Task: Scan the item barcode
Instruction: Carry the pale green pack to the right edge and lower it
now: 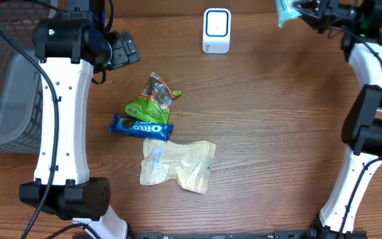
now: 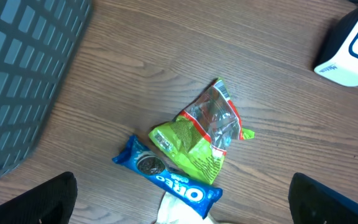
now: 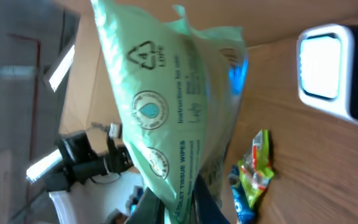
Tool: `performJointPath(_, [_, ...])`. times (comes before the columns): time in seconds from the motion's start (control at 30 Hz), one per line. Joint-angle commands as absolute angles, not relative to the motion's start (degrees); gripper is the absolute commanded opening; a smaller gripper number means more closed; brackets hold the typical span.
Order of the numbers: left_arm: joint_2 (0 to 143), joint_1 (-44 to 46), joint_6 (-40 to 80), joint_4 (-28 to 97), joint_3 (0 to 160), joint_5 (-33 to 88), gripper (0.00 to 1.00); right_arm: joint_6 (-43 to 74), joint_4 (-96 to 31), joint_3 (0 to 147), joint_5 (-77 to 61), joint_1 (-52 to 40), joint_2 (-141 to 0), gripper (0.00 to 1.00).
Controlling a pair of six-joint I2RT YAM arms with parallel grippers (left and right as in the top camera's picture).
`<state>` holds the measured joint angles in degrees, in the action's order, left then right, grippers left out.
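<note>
Tissue pack [image 3: 173,106] is hanging clamped between right fingers [image 3: 207,205], apart from scanner [image 1: 216,30]; left fingers [image 2: 42,205] are standing wide.

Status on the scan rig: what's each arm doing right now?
Left fingers open, hovering over snack pile. Right fingers shut on tissue pack, held aloft right of scanner. Nothing between pack and scanner.

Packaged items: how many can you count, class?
4: green snack bag, Oreo pack, pale pouch on the table; tissue pack in the right pincer. More may hide beneath.
</note>
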<state>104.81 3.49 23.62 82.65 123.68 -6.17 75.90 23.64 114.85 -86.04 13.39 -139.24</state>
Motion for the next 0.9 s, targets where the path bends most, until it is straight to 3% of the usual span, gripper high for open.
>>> performJointPath(0.0, [105.43, 3.4, 22.72, 82.43, 123.85, -5.93, 1.0, 61.36, 13.5, 115.46, -84.62, 14.5, -138.34, 0.04])
performJointPath(0.3, [105.43, 3.4, 22.72, 82.43, 123.85, -5.93, 1.0, 23.07, -33.04, 115.48, -70.41, 15.16, -135.13, 0.04])
performJointPath(0.47, [105.43, 3.4, 22.72, 82.43, 123.85, -5.93, 1.0, 5.48, -53.98, 115.5, -52.66, 15.53, -125.43, 0.04])
performJointPath(0.73, [105.43, 3.4, 22.72, 82.43, 123.85, -5.93, 1.0, 0.51, -72.6, 115.5, -17.63, 14.7, -111.18, 0.04])
performJointPath(0.87, [105.43, 3.4, 22.72, 82.43, 123.85, -5.93, 1.0, 9.67, -79.15, 115.18, -0.49, 14.2, -111.09, 0.04])
